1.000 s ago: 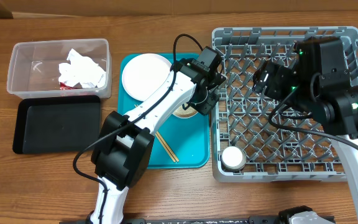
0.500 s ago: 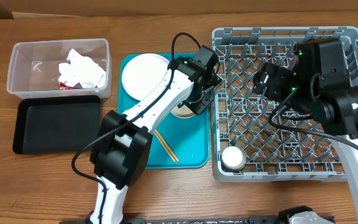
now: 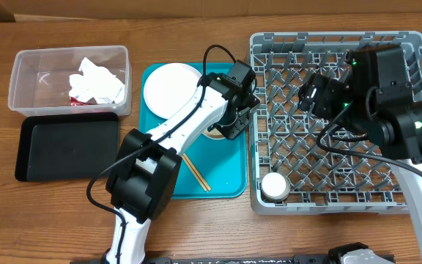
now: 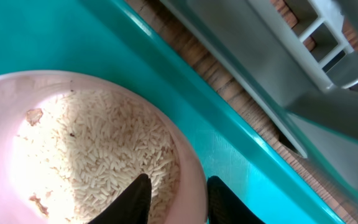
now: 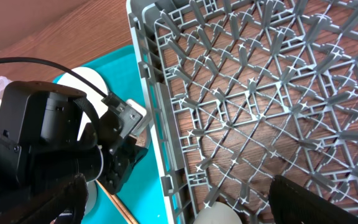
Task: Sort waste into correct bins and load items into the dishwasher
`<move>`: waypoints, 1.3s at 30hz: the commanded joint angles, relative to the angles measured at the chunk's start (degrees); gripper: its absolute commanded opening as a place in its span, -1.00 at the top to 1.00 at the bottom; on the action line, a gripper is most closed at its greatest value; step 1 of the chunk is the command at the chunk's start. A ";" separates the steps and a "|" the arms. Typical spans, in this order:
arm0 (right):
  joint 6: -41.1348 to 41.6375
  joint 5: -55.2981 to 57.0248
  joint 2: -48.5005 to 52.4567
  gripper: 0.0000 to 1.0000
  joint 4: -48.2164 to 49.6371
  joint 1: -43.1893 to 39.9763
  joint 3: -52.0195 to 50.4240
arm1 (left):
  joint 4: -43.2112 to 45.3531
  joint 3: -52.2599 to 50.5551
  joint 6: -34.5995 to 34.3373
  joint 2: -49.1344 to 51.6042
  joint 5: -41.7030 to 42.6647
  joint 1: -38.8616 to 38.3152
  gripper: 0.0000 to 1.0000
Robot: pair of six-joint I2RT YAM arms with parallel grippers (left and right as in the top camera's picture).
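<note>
A pale pink bowl point(image 4: 188, 163) holding white rice scraps point(image 4: 104, 155) sits on the teal tray point(image 4: 241, 149), close to the dishwasher rack's point(image 3: 328, 35) left wall. My left gripper point(image 4: 179, 180) straddles the bowl's right rim. One black finger point(image 4: 135, 199) rests in the rice and the other presses the outer wall. From overhead the left gripper point(image 3: 231, 121) covers most of the bowl point(image 3: 215, 133). My right gripper point(image 5: 185, 199) hangs open over the rack point(image 5: 260, 93), with nothing between its fingers; in the overhead view that gripper point(image 3: 313, 92) is above the rack's left half.
A white plate point(image 3: 168, 88) and two chopsticks point(image 3: 196, 172) lie on the teal tray point(image 3: 226, 180). A small white cup point(image 3: 275, 186) stands in the rack's front left corner. The clear tub point(image 3: 28, 73) holds a crumpled napkin point(image 3: 94, 81). The black tray point(image 3: 64, 147) lies in front of it.
My left gripper has shifted slightly over the bowl and its jaws have narrowed onto the rim. The right arm has not moved.
</note>
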 commanded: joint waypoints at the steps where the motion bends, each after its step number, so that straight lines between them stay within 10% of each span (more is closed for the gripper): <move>1: -0.46 0.39 -0.17 -0.89 0.44 -0.07 1.18 | 0.26 -0.94 1.11 0.35 0.00 -0.17 0.38; 26: -0.46 0.39 -0.17 -0.89 0.17 -0.07 1.18 | 0.04 -1.92 -0.26 0.31 -0.61 -0.17 0.92; 39: -0.48 0.39 -0.17 -0.89 0.22 -0.07 1.18 | -20.68 23.50 -12.31 0.24 -0.52 3.34 0.92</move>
